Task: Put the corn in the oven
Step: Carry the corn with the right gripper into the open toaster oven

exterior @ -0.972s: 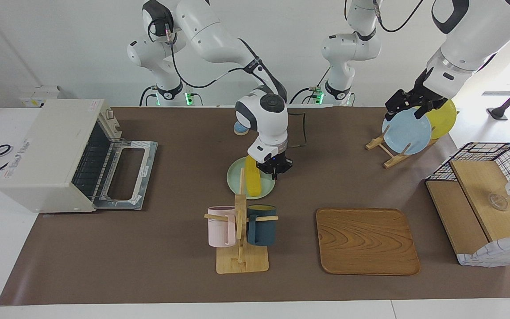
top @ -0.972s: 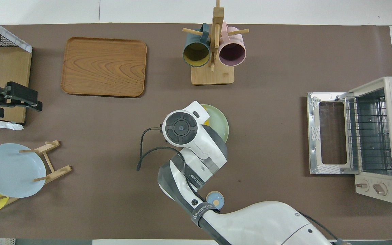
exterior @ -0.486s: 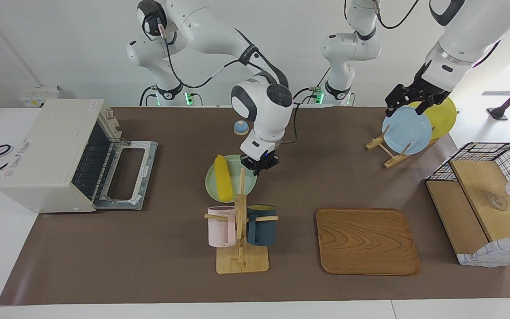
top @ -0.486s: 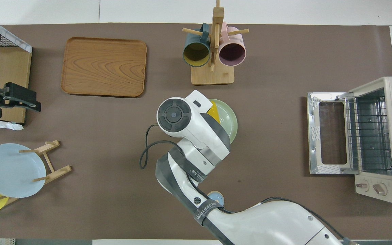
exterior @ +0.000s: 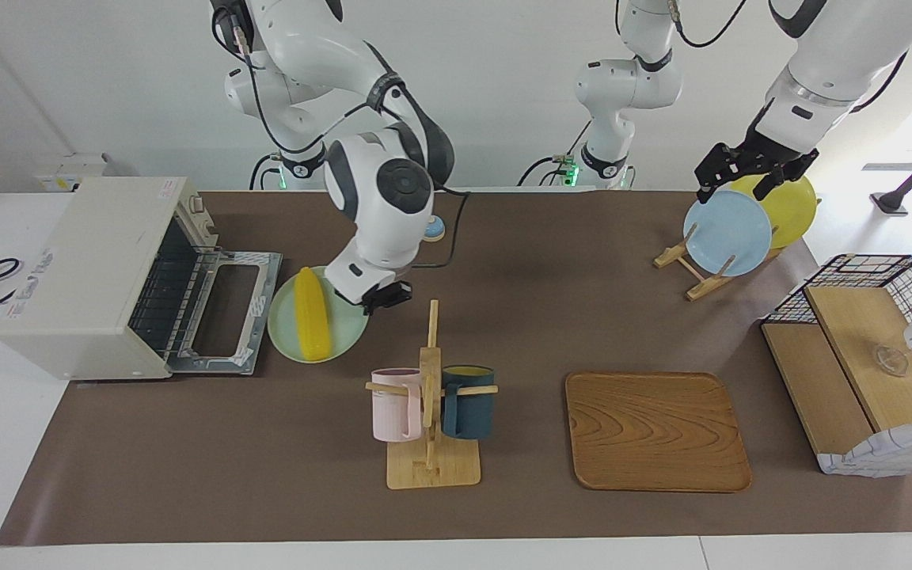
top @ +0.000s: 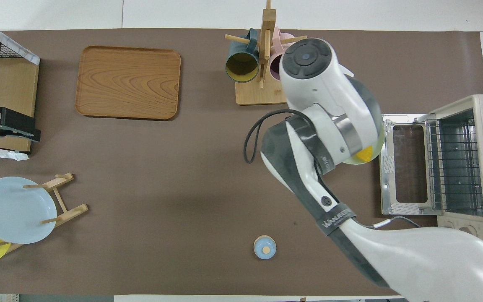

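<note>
The corn (exterior: 312, 313) is lying on a green plate (exterior: 286, 332), just in front of the oven's (exterior: 100, 273) lowered door (exterior: 226, 310). Its long axis is running toward and away from the robots, parallel to the door's edge; which end is tapered cannot be told. The right claw (exterior: 385, 298) is pinching the plate's rim, fingertips pressed together. The left claw (exterior: 753, 168) is hanging spread high over the table.
</note>
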`<action>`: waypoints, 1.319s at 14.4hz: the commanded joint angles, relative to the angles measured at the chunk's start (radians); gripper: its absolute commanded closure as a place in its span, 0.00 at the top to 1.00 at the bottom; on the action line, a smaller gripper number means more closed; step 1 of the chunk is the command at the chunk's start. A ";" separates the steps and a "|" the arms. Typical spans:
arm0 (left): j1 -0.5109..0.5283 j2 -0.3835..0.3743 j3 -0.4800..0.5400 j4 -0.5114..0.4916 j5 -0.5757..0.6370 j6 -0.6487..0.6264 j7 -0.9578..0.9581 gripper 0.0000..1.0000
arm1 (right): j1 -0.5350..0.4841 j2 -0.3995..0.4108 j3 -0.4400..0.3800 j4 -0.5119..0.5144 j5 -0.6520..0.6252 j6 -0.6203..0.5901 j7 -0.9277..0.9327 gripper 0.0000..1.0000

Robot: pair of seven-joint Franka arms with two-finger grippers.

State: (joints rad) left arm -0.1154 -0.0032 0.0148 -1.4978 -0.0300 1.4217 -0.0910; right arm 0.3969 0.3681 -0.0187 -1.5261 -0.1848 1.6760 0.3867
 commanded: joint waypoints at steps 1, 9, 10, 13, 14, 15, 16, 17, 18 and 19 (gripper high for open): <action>-0.009 -0.017 0.011 -0.019 0.018 0.002 0.027 1.00 | -0.110 -0.168 0.013 -0.224 -0.047 0.028 -0.106 0.00; -0.012 -0.018 0.011 -0.039 0.019 0.037 0.030 1.00 | -0.387 -0.244 0.014 -0.419 -0.058 0.164 -0.365 0.00; -0.010 -0.018 0.010 -0.041 0.018 0.042 0.030 1.00 | -0.420 -0.248 0.014 -0.440 -0.058 0.191 -0.402 0.00; -0.010 -0.018 0.005 -0.041 0.018 0.036 0.028 1.00 | -0.437 -0.267 0.014 -0.511 -0.056 0.267 -0.411 0.00; -0.010 -0.018 0.007 -0.048 0.018 0.040 0.028 1.00 | -0.440 -0.274 0.016 -0.534 -0.055 0.290 -0.411 0.00; -0.010 -0.020 0.005 -0.064 0.018 0.051 0.028 1.00 | -0.447 -0.281 0.016 -0.558 -0.055 0.310 -0.411 0.00; -0.010 -0.020 0.004 -0.062 0.018 0.048 0.028 1.00 | -0.455 -0.284 0.016 -0.566 -0.051 0.314 -0.413 0.00; -0.009 -0.017 0.004 -0.053 0.018 0.039 0.028 1.00 | -0.460 -0.290 0.016 -0.580 -0.050 0.315 -0.413 0.00; -0.009 -0.015 0.002 -0.042 0.018 0.034 0.028 1.00 | -0.463 -0.291 0.016 -0.582 -0.050 0.315 -0.416 0.00; -0.007 -0.015 0.002 -0.038 0.019 0.030 0.030 1.00 | -0.461 -0.291 0.016 -0.582 -0.048 0.315 -0.428 0.05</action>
State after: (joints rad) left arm -0.1154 -0.0027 0.0132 -1.5254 -0.0299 1.4410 -0.0753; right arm -0.0391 0.1031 -0.0193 -2.0610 -0.2232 1.9700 -0.0147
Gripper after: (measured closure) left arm 0.000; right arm 0.974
